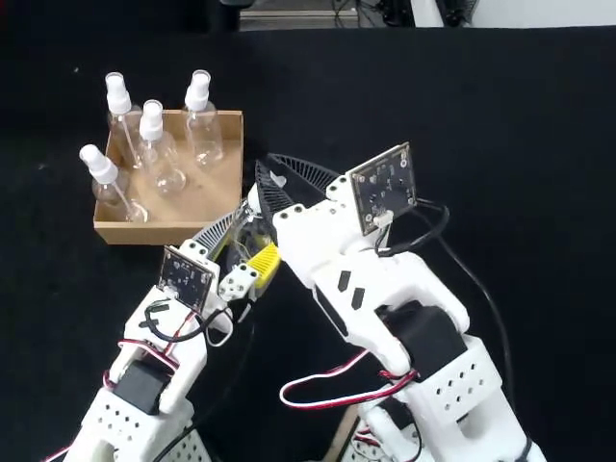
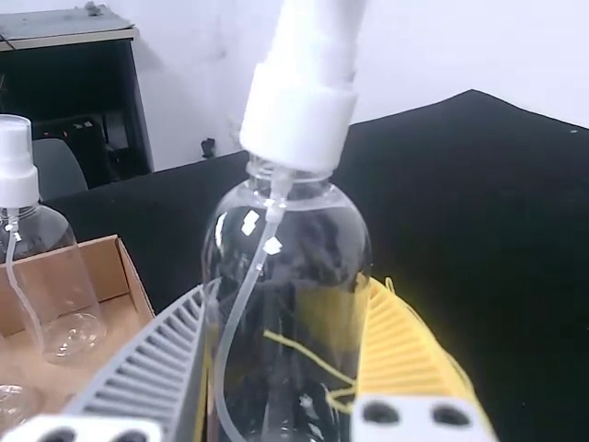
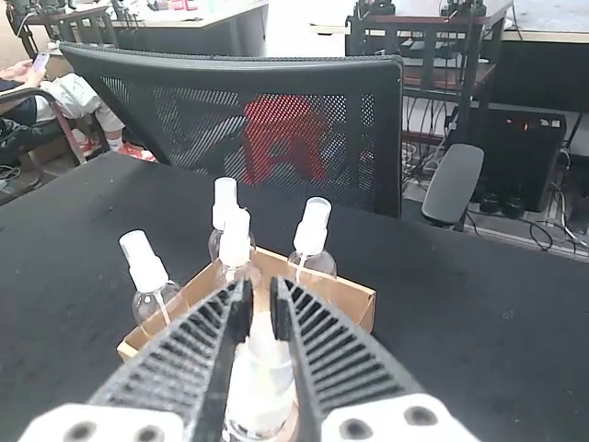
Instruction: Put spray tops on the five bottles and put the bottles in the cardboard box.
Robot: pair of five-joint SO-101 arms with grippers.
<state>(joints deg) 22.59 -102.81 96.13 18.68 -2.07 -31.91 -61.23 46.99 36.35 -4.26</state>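
Observation:
A clear bottle (image 2: 294,276) stands upright between the grey and yellow fingers of my left gripper (image 2: 285,368), which is shut on its body. A white spray top (image 2: 304,101) sits on its neck, its tube hanging inside. From above, my right gripper (image 3: 259,287) has its black fingers closed on that spray top (image 3: 258,368). In the high view both grippers meet just right of the cardboard box (image 1: 144,233): the left gripper (image 1: 245,245) lower, the right gripper (image 1: 274,183) above it. Several bottles with spray tops (image 1: 159,154) stand in the box.
The black table runs wide and bare to the right and behind the box. The box's near right corner (image 2: 110,267) lies close beside the held bottle. A mesh office chair (image 3: 276,101) stands beyond the table's far edge.

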